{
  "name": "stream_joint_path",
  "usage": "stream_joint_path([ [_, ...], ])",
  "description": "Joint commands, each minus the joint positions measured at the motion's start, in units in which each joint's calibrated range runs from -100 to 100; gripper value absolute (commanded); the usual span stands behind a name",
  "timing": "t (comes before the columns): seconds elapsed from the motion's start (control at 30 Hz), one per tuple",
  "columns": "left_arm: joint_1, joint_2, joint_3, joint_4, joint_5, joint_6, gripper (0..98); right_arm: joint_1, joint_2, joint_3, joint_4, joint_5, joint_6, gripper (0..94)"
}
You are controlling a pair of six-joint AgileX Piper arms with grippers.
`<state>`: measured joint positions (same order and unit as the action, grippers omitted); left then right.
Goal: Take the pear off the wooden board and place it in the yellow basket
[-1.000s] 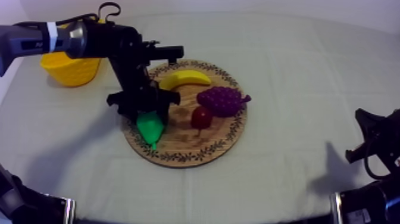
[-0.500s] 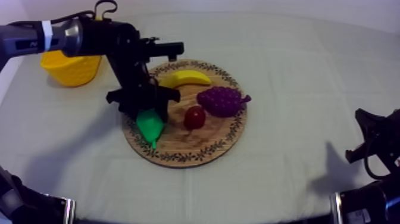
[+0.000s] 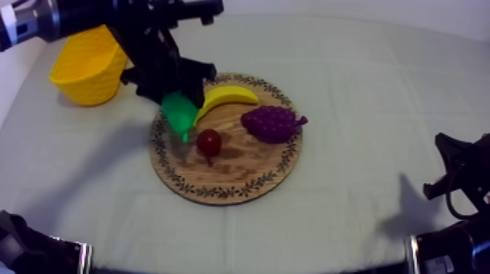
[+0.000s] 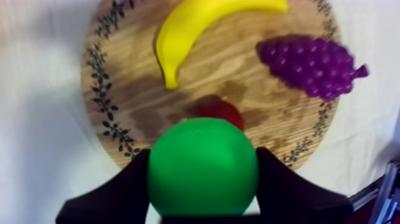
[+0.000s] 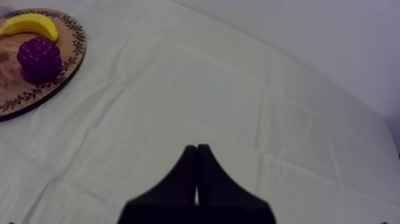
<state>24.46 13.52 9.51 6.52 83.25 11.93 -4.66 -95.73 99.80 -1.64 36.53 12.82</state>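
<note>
Clearly, left gripper [image 4: 202,179] pinches pear [image 3: 179,111] above the board [image 3: 240,178], held clear for the far-left basket [image 3: 82,79]; right gripper [image 5: 196,173] idles, pressed together.

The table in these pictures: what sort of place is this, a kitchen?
Probably a robot test bench, not a kitchen: a plain cloth-covered table, toy fruit, a banana and grapes, on a wooden board, and the left arm gripping a toy pear in its jaws.
</note>
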Motion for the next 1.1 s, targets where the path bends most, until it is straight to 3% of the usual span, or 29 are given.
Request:
stream_joint_path([
  [0.0,-0.18,-1.50,-0.99,-0.12,0.97,0.06,46.8,-0.01,-0.03,-0.02,0.01,0.00,0.00,0.2],
  [0.23,-0.51,-5.71,-3.56,-1.64,5.63,0.69,47.3,-0.01,-0.03,-0.02,0.01,0.00,0.00,0.2],
  [0.6,-0.32,-8.58,-6.87,-2.52,8.80,0.90,47.3,-0.01,-0.03,-0.02,0.01,0.00,0.00,0.2],
  [1.07,-7.65,-5.76,-12.24,-4.57,9.22,-2.66,45.0,-0.01,-0.03,-0.02,0.01,0.00,0.00,0.2],
])
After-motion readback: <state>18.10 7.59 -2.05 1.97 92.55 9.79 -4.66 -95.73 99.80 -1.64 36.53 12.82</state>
